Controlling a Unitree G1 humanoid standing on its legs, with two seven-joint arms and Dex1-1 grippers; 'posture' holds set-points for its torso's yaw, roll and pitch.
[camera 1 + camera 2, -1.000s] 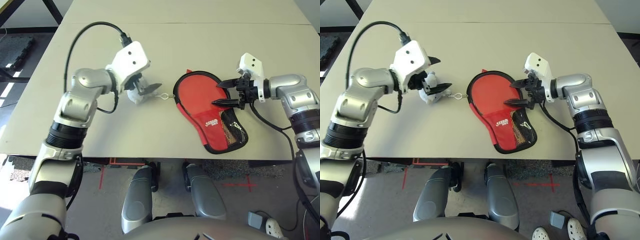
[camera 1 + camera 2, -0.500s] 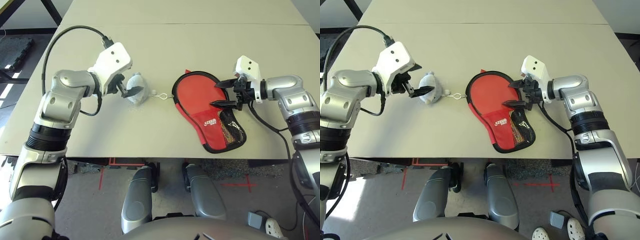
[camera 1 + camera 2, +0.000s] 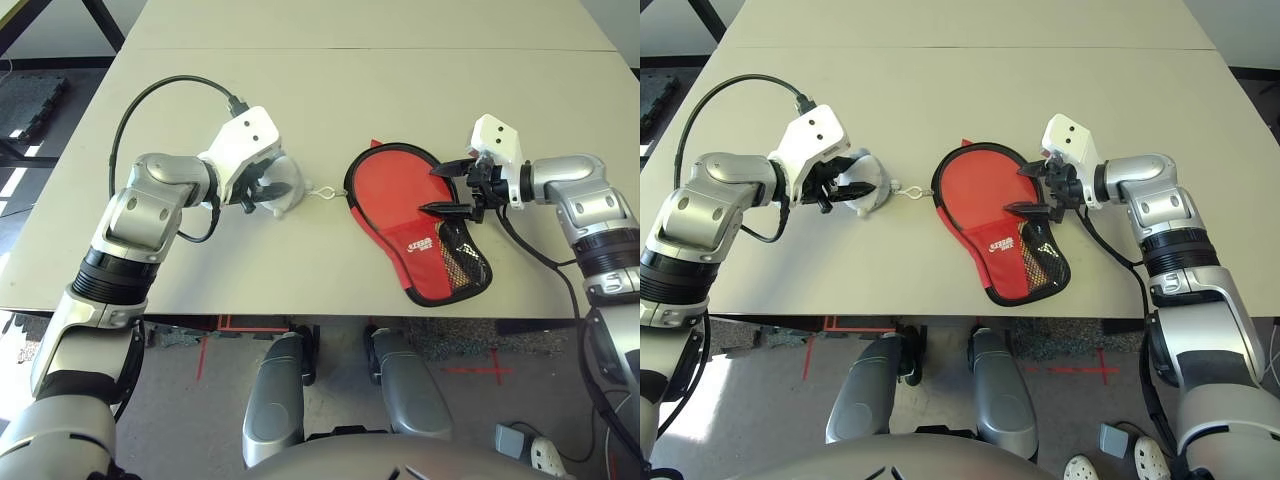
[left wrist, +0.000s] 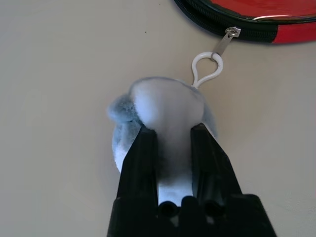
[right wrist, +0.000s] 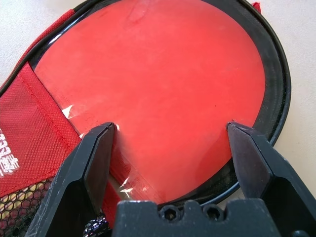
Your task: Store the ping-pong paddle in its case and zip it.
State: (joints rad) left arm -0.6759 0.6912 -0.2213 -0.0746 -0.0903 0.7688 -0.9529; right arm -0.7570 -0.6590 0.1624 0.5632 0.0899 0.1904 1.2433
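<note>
The left claw (image 4: pixel 174 129) pinches the plush (image 4: pixel 165 106) clipped to the zip pull (image 4: pixel 225 42)! The right claw (image 5: pixel 170 126) spreads wide over the case (image 5: pixel 29 103), paddle (image 5: pixel 158 84) lying inside beneath it. Storing looks done; how much zipping remains, one can't tell.

We note white lettering on the red case (image 3: pixel 432 262), too small to read; we cannot resolve other text.
</note>
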